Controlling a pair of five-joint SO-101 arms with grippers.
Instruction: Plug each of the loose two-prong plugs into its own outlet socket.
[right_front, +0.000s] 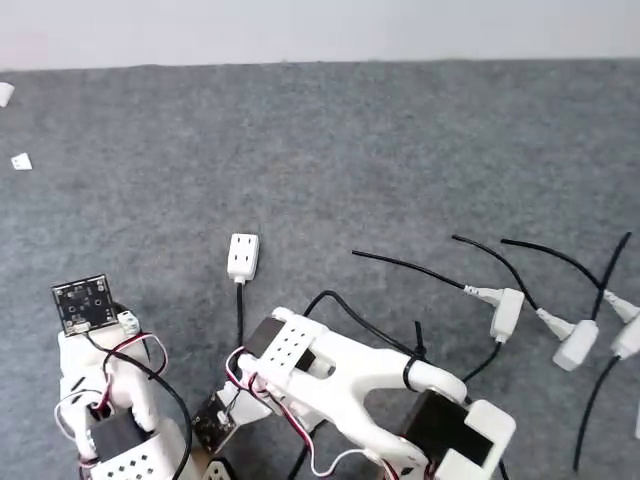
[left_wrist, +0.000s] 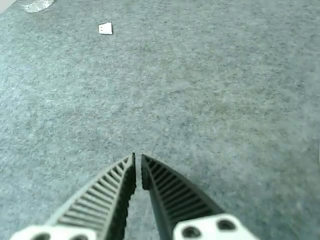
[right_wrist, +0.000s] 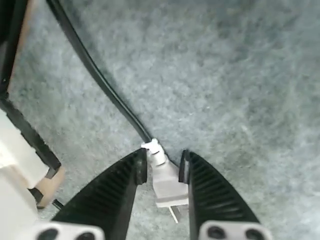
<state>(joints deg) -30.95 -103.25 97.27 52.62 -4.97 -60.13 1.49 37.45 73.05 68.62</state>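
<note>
Two claws differ: the left claw (left_wrist: 138, 159) is pinched together over the grey desk (left_wrist: 225, 90), the right claw (right_wrist: 162, 160) part open astride a white two-prong plug (right_wrist: 167, 182) near the arm bases, apart from the outlet socket (right_front: 243, 257).

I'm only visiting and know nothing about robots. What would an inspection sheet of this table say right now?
Surface: grey carpet-like mat, lying flat.
Job's things: white outlet socket lies free mid-table. White two-prong plug is at the right gripper. Three white cabled fittings at the right look like plugs seated in sockets.
Clutter: two small white bits at the far left.
Grippers: left gripper is shut, empty, above bare mat. Right gripper is astride the plug, grip unclear.
Cables: black cable leaves the plug; black leads on the socket and fittings.
Surroundings: pale strip beyond the mat.
</note>
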